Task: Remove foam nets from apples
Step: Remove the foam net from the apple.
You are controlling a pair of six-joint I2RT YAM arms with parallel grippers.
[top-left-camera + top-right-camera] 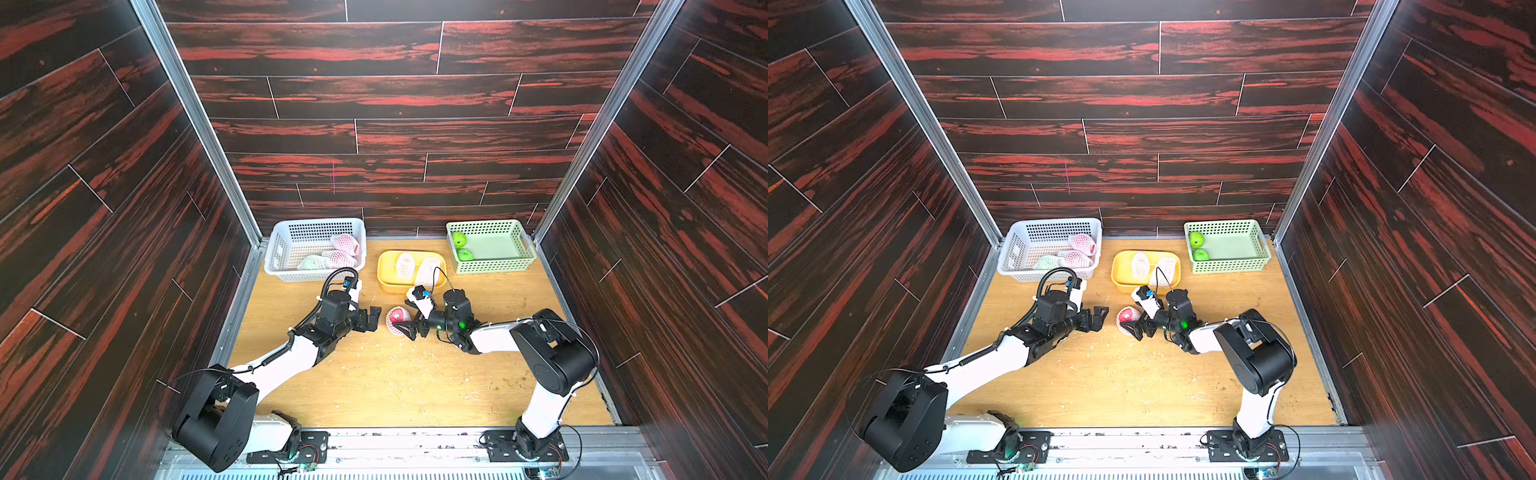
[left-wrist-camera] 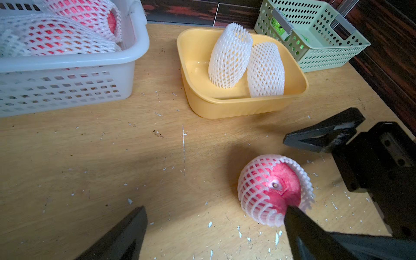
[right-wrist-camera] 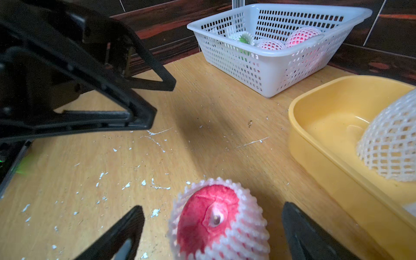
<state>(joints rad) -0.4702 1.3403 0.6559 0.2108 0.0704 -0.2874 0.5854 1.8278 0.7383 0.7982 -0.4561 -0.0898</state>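
A red apple lies mid-table in a white foam net whose end gapes, baring red skin. My right gripper is open, its fingers either side of the netted apple without touching it. My left gripper is open just left of the apple; one fingertip overlaps the apple's edge in the left wrist view, and contact is unclear. Two empty foam nets stand in the yellow tray. Three netted apples lie in the white basket.
Two bare green apples sit in the green basket at the back right. The three containers line the back edge. White foam crumbs speckle the wooden table. Dark walls close in on both sides.
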